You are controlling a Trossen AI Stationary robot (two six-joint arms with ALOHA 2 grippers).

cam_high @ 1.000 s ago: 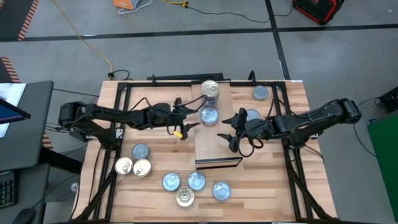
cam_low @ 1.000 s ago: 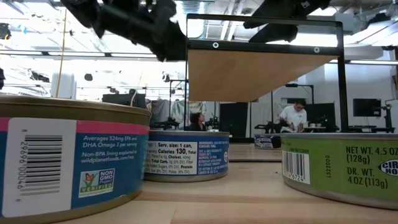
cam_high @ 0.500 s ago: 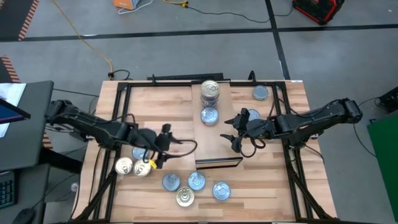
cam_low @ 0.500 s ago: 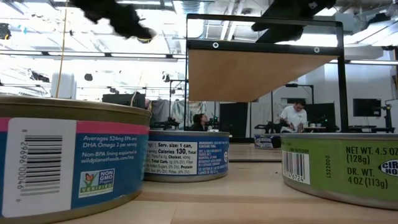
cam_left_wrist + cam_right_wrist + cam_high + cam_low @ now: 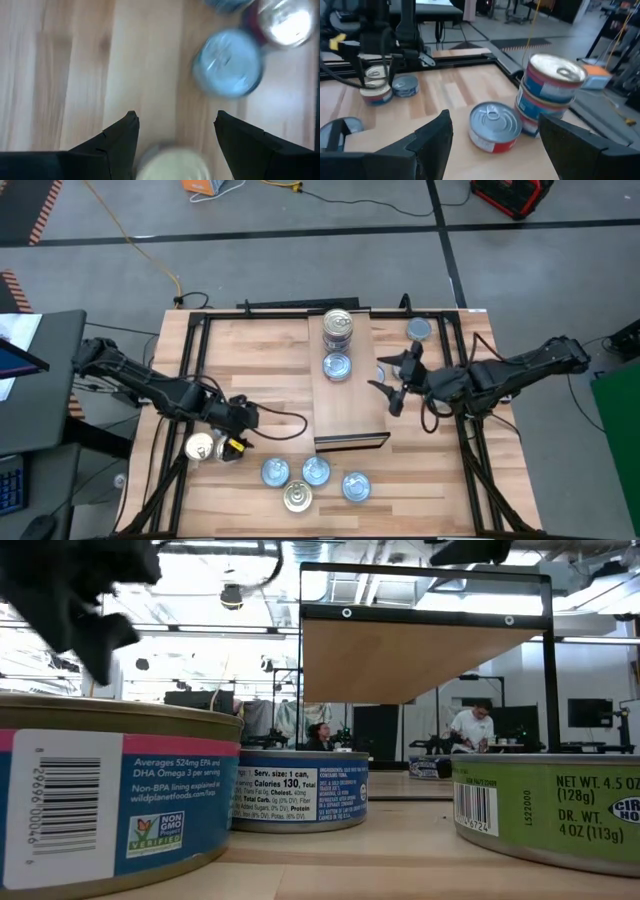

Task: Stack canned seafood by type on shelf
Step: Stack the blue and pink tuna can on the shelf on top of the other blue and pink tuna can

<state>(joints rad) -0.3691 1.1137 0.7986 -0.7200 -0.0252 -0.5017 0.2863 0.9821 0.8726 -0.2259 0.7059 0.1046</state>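
I had the left gripper (image 5: pixel 236 423) part open and empty over the tabletop tins (image 5: pixel 227 62), ready to pick; the right gripper (image 5: pixel 397 380), open and empty, waited beside the shelf (image 5: pixel 350 415) where a stacked pile (image 5: pixel 547 92) stood.

shelf (image 5: pixel 350 415): tin stack (image 5: pixel 338 328), blue tin (image 5: pixel 337 367) | tabletop (image 5: pixel 260 355): loose tins (image 5: pixel 315 472)

A black metal frame (image 5: pixel 300 310) borders the striped wood desk (image 5: pixel 250 360). On the grey floor beyond lie a yellow cable (image 5: pixel 140 250) and a red-and-black case (image 5: pixel 512 194). Far off, a person (image 5: pixel 468 726) stands working.
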